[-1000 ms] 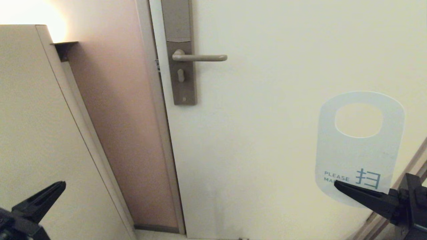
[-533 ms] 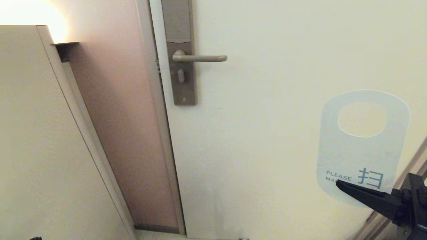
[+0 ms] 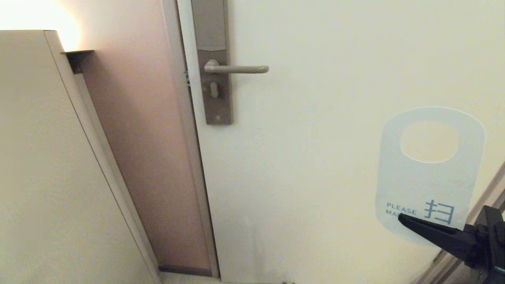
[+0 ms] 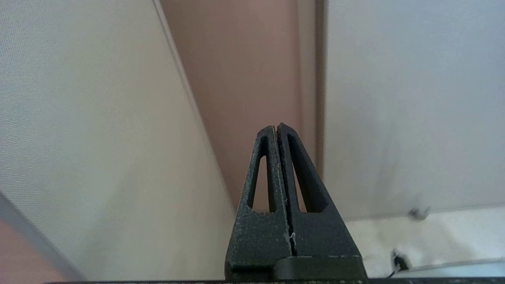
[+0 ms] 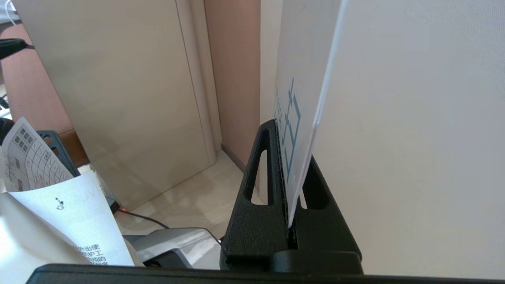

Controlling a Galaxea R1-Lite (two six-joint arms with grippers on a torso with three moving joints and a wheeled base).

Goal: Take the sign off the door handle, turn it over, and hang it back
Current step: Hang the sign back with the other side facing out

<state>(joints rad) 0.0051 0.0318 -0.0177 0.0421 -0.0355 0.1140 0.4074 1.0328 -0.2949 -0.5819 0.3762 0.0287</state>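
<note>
The sign shows its white face with blue text and stands upright, round hole on top, in front of the door at the lower right. My right gripper is shut on its bottom edge; the right wrist view shows the sign edge-on, clamped between the right gripper jaws. The door handle is a bare beige lever on its tall plate, far up and to the left of the sign. My left gripper is shut and empty, outside the head view, pointing at the wall's base.
The cream door fills the middle and right. A pinkish wall strip and a beige cabinet side stand on the left. Printed papers and a cable lie low beside the right arm.
The left gripper has dropped out of the head view's lower left corner. The right gripper and the sign have barely shifted.
</note>
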